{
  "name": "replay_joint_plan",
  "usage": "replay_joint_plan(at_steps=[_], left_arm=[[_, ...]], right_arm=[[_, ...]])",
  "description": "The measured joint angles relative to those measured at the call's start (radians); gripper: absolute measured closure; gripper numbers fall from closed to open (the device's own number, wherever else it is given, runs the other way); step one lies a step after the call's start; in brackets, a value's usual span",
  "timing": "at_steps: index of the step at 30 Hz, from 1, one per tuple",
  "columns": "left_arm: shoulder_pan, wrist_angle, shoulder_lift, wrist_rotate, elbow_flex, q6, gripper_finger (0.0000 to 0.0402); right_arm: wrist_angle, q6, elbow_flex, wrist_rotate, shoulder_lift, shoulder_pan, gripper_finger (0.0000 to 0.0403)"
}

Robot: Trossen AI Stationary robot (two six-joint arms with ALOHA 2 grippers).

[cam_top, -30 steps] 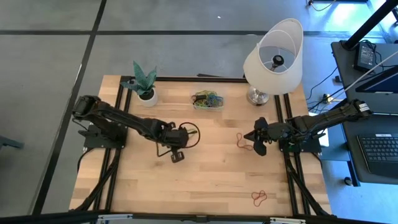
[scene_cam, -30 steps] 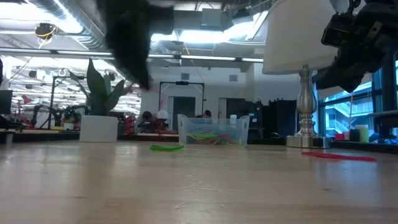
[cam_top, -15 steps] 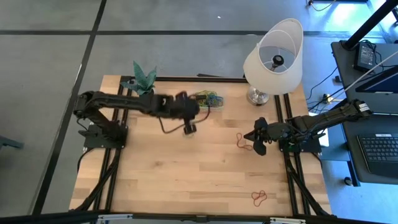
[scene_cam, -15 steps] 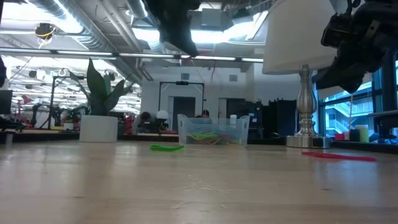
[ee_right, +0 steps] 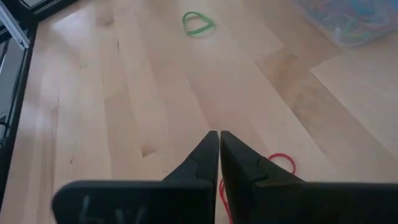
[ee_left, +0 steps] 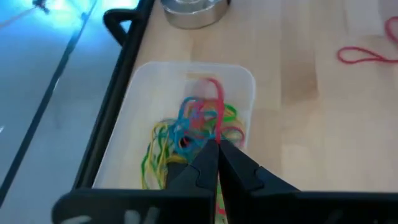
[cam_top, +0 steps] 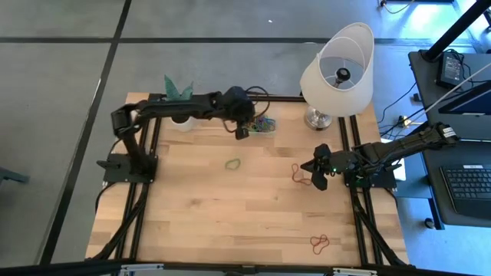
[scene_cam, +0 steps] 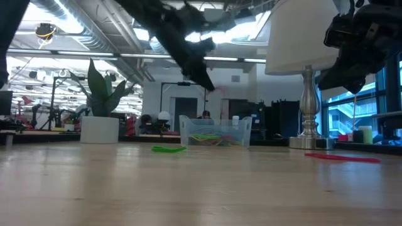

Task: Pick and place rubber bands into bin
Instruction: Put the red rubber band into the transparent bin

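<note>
Left wrist view: bin [ee_left: 239,81] holds tangled rubber bands [ee_left: 199,121].

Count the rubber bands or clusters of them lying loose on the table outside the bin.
3: a green band mid-table, a red band by the right gripper, and a red cluster near the front right edge; overlapping bands may hide there.

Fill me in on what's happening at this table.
The left hand hangs over the clear bin of rubber bands at the table's far edge, fingers shut on a red band. The right hand waits by the right edge, shut, beside a red band. A green band and a red cluster lie loose.
</note>
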Motion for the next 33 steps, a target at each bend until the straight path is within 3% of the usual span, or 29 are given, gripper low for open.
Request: replay_joint_plan(at_steps=[7, 14, 18, 26, 33], left_arm=[[0.039, 0.105, 0.148, 0.034, 0.000, 0.083, 0.0398], [0.045, 0.131, 0.217, -0.088, 0.000, 0.154, 0.0393], [0.045, 0.142, 0.217, -0.101, 0.001, 0.173, 0.0366], [0.034, -0.002, 0.215, -0.104, 0.101, 0.143, 0.0299], [-0.036, -0.146, 0.199, -0.182, 0.249, 0.081, 0.0307]], right_arm=[[0.000, 0.004, 0.000, 0.033, 0.000, 0.000, 0.0382], [0.001, 0.005, 0.000, 0.126, 0.000, 0.000, 0.0382], [0.001, 0.007, 0.000, 0.153, 0.000, 0.000, 0.0382], [0.001, 0.007, 0.000, 0.155, 0.000, 0.000, 0.0382], [0.002, 0.006, 0.000, 0.155, 0.000, 0.000, 0.0382]])
